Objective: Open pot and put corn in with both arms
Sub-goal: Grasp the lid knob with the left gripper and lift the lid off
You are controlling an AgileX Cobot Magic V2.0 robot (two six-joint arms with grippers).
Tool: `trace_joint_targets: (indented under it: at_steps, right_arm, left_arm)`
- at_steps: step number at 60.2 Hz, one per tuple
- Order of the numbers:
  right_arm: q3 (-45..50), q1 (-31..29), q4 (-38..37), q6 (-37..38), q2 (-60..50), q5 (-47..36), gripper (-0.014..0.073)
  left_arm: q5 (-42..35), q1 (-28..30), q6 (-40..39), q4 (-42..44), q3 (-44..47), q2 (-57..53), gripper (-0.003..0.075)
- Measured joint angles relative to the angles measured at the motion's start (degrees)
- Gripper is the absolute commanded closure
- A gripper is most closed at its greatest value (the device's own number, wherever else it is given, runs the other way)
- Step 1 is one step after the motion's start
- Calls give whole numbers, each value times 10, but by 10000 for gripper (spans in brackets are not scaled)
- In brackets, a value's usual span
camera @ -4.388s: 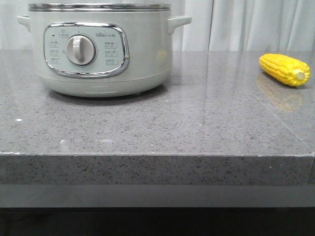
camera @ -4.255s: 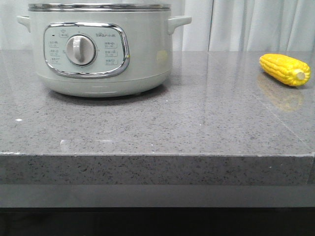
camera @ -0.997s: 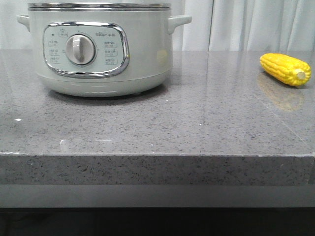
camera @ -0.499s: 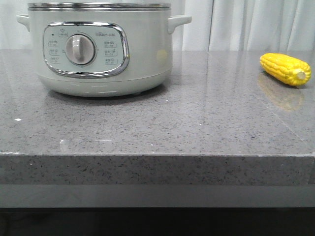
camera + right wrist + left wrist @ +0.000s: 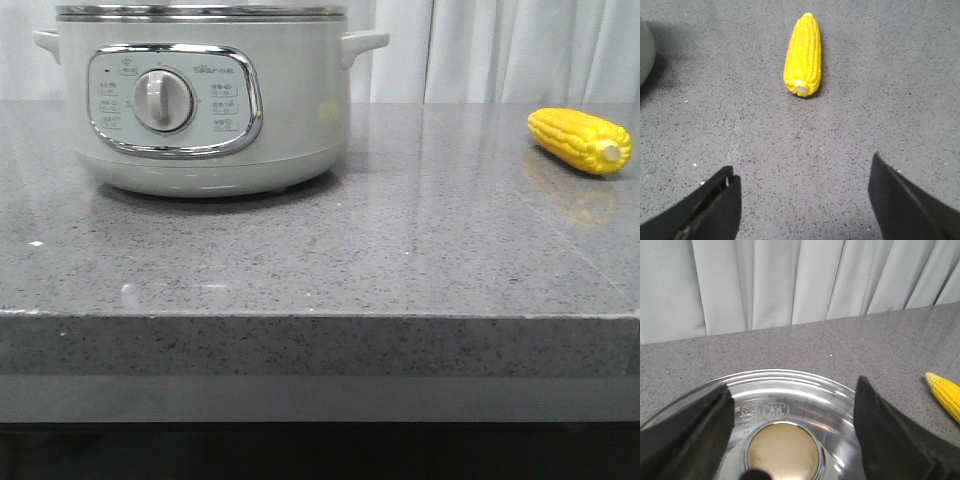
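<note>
Two sets of jaws, both mine, both spread wide, nothing held. Left gripper (image 5: 792,440) hangs over pot (image 5: 205,100), lid (image 5: 785,425) shut, gold knob (image 5: 784,451) between my fingers. Right gripper (image 5: 802,200) above counter (image 5: 400,260), corn (image 5: 803,54) lying flat ahead, stub end toward me, well apart from pot. Risks as I judge them: knob smooth and domed, off-centre close could slip, lid tilts or drops back; corn round, lengthwise to my jaws, may roll away or squirt out on close
</note>
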Motion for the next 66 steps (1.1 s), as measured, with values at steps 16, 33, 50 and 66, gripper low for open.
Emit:
trace_joint_targets:
  at_steps: [16,33,50,66]
  right_arm:
    - [0,0,0,0,0,0,44]
    - [0,0,0,0,0,0,44]
    - [0,0,0,0,0,0,44]
    - [0,0,0,0,0,0,44]
  left_arm:
    - [-1,0,0,-3,-5,34,228]
    - [1,0,0,-3,-9,44,348]
    - [2,0,0,-3,-10,44,476]
    - [49,0,0,3,-47,46,479]
